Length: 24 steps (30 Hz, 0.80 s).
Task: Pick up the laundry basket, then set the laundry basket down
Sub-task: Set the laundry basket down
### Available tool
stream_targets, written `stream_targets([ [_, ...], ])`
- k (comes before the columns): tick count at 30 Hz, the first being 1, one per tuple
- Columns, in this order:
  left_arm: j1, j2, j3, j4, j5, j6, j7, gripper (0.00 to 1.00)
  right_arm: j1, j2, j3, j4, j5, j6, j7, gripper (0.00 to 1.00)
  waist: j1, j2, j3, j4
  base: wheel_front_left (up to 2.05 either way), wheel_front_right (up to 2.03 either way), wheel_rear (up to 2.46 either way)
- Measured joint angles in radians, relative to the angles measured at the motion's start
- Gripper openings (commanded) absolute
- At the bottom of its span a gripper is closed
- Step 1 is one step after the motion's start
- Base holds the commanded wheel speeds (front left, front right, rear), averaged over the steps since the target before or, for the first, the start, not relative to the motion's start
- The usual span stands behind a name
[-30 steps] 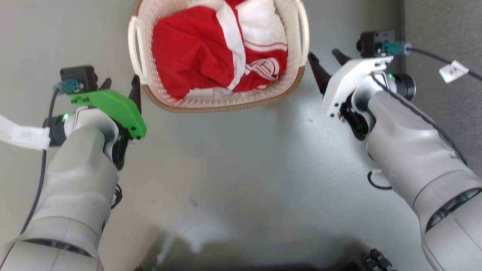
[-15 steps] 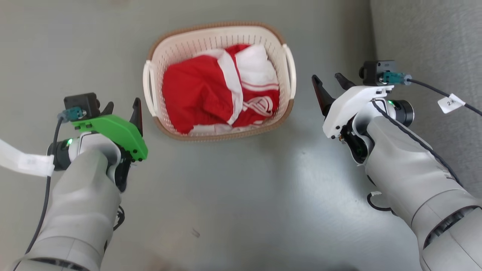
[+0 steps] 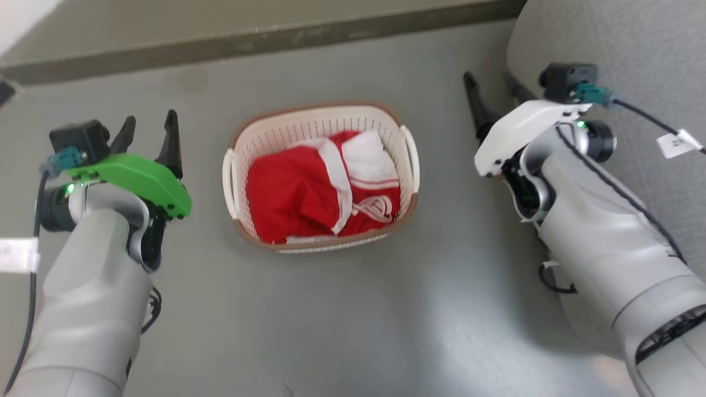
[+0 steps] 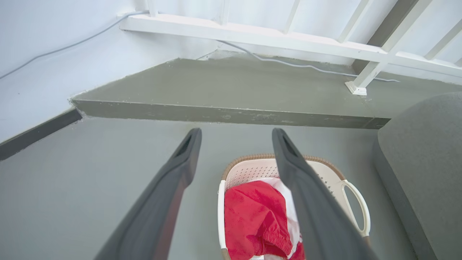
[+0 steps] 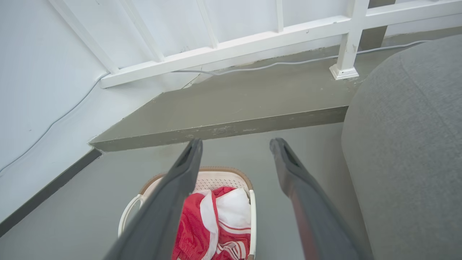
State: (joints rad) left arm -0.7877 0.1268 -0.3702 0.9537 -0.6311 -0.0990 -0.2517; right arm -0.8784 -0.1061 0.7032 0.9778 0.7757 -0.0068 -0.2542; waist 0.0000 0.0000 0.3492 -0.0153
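Note:
The laundry basket (image 3: 276, 138), cream-white with a brown rim and white loop handles, stands on the grey floor in the middle of the head view, holding red and white clothes (image 3: 322, 190). My left gripper (image 3: 150, 122) hangs open to the left of the basket, apart from it. On the other side my right gripper (image 3: 488, 81) is open too, right of the basket and clear of it. In the left wrist view the basket (image 4: 249, 169) lies below the open left gripper (image 4: 236, 134). In the right wrist view the basket (image 5: 216, 177) sits low between the open fingers (image 5: 180, 173).
A grey upholstered seat (image 3: 634, 49) stands close to my right arm. A raised floor step (image 3: 248, 38) runs behind the basket, with a white railing (image 4: 288, 36) and a cable above it. Grey floor spreads in front of the basket.
The head camera has tilted up, so the basket appears lower and smaller. Both open grippers stand higher and further from the basket's handles than before.

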Motion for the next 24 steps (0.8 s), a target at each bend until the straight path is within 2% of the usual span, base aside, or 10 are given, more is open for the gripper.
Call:
stream_targets([
  [3, 0.031, 0.005, 0.012, -0.042, 0.022, 0.011, 0.0, 1.0, 0.009, -0.016, -0.023, -0.041, -0.02, -0.014, 0.0, 1.0, 0.0, 0.0, -0.026, -0.003, 0.0, 0.0, 0.0],
  [8, 0.083, 0.02, 0.036, -0.166, 0.076, 0.047, 0.0, 1.0, 0.06, -0.037, -0.059, -0.147, -0.082, -0.057, 0.0, 1.0, 0.0, 0.0, -0.087, -0.01, 0.0, 0.0, 0.0],
  [15, 0.174, 0.029, 0.072, -0.34, 0.148, 0.088, 0.0, 1.0, 0.143, -0.061, -0.12, -0.297, -0.171, -0.091, 0.0, 1.0, 0.0, 0.0, -0.152, -0.016, 0.0, 0.0, 0.0],
  [24, 0.376, 0.016, 0.083, -0.482, 0.207, 0.134, 0.0, 1.0, 0.327, -0.074, -0.165, -0.416, -0.248, -0.105, 0.0, 1.0, 0.0, 0.0, -0.215, -0.018, 0.0, 0.0, 0.0],
])
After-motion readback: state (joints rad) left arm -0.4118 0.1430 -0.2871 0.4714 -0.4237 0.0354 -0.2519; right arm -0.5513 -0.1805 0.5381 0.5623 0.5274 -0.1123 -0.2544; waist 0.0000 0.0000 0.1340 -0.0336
